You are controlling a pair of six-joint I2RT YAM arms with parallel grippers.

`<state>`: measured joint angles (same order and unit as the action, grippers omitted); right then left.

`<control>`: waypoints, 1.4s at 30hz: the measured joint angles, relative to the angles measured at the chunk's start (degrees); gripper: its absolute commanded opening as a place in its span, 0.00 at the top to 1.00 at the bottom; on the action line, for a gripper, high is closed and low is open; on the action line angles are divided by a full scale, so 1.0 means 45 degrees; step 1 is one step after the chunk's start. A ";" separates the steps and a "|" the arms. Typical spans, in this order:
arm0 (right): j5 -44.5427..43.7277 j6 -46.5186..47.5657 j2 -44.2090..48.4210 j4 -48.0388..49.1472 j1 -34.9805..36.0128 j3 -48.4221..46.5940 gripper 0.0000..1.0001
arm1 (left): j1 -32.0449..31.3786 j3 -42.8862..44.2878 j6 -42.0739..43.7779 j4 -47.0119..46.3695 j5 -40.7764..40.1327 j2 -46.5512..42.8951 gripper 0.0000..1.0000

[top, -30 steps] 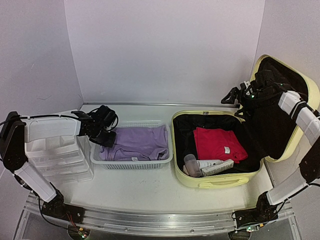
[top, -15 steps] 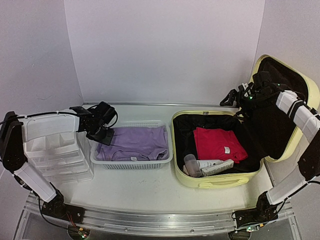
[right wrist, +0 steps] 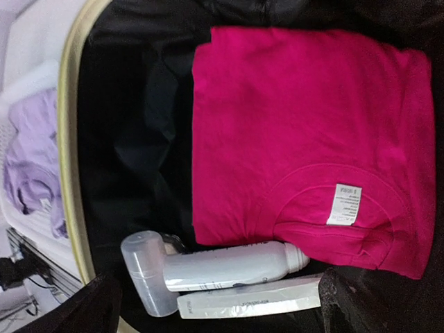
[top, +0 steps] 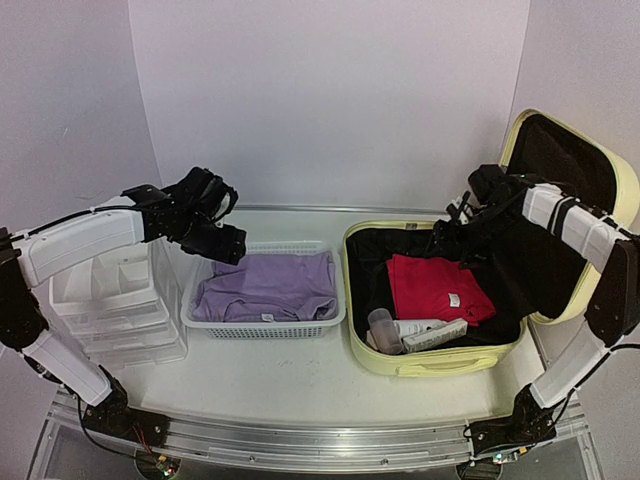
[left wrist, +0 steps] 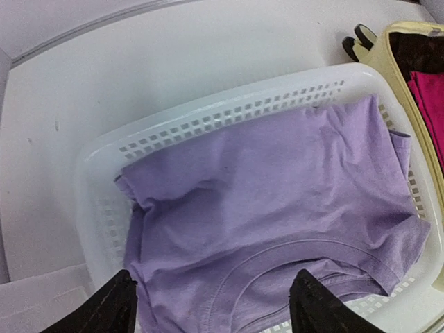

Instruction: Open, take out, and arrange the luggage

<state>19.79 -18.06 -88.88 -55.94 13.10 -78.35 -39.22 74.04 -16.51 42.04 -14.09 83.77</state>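
Observation:
The luggage (top: 430, 365) is a pale yellow suitcase lying open at the right, lid (top: 622, 195) upright. On its black lining lie a folded red shirt (top: 435, 285) (right wrist: 305, 132), a white bottle (right wrist: 229, 267), a clear cap-like cup (right wrist: 146, 274) and a flat white box (right wrist: 250, 302). My right gripper (top: 450, 235) (right wrist: 222, 312) hovers open over the suitcase's back part, holding nothing. My left gripper (top: 225, 245) (left wrist: 211, 309) hangs open above a purple shirt (left wrist: 277, 201) lying in the white mesh basket (left wrist: 208, 114), clear of the cloth.
A white drawer organizer (top: 110, 310) stands at the far left, beside the basket (top: 262, 328). The suitcase's black wheels (left wrist: 357, 41) face the back wall. Walls close in at the back and both sides. Bare tabletop (top: 300, 385) lies in front of the basket.
My left gripper has opened, let go of the purple shirt and risen above the basket. My right arm has swung down from the lid to above the red shirt.

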 measured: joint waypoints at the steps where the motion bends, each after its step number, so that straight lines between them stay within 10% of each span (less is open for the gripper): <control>1: -0.0350 0.0068 -0.0209 -0.0097 0.0461 0.0005 0.02 | 0.0000 0.0000 -0.0010 -0.0131 0.0359 0.0180 0.21; 12: -0.4381 -0.0816 -0.4109 -0.0369 0.3570 -0.1069 0.20 | -0.0253 -0.0005 -0.0466 -0.2084 0.3623 0.0918 0.20; 26: -0.4138 -0.2579 -0.6348 0.1962 0.3735 -0.1749 0.42 | -0.0442 -0.0894 -0.0583 -0.2535 0.4473 0.0957 0.20; 38: -0.4503 -0.2652 -0.6484 0.1953 0.3711 -0.1807 0.98 | -0.0442 -0.0908 -0.0578 -0.2705 0.4585 0.0947 0.20; 42: -0.4517 -0.2501 -0.6460 0.1885 0.3638 -0.1807 1.00 | -0.0442 -0.0908 -0.0578 -0.2710 0.4663 0.0947 0.20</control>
<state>-0.54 -29.32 -117.95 -47.46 29.47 -86.48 -41.21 69.95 -19.11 29.85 6.90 88.03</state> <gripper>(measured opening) 0.022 0.803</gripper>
